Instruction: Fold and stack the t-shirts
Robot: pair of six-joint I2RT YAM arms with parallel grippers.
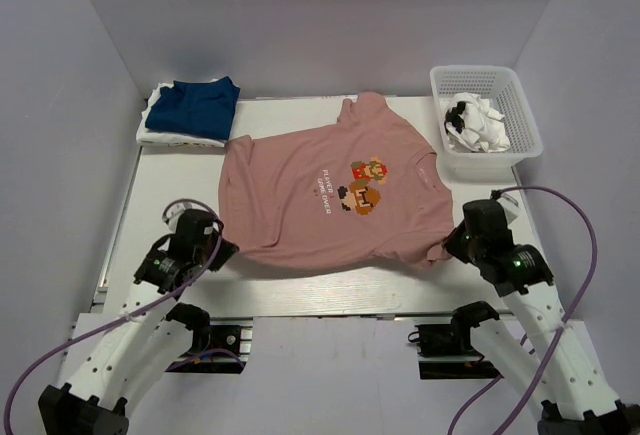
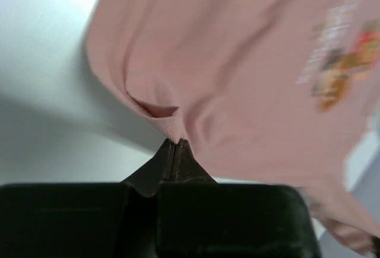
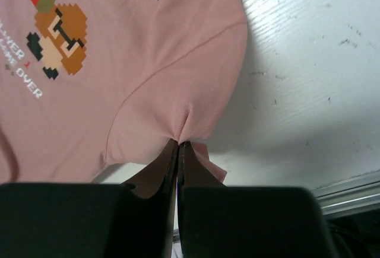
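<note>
The dusty-pink shirt lies spread on the middle of the tabletop, graphic up and lightly wrinkled. The left end effector is closed, pinching its near-left corner. The right end effector is closed on its near-right corner.

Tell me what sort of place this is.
Probably a robot-lab test cell, not a home: plain panels box in a white table, a left arm and right arm are bolted at its edge, and a pink t-shirt lies spread on it.
</note>
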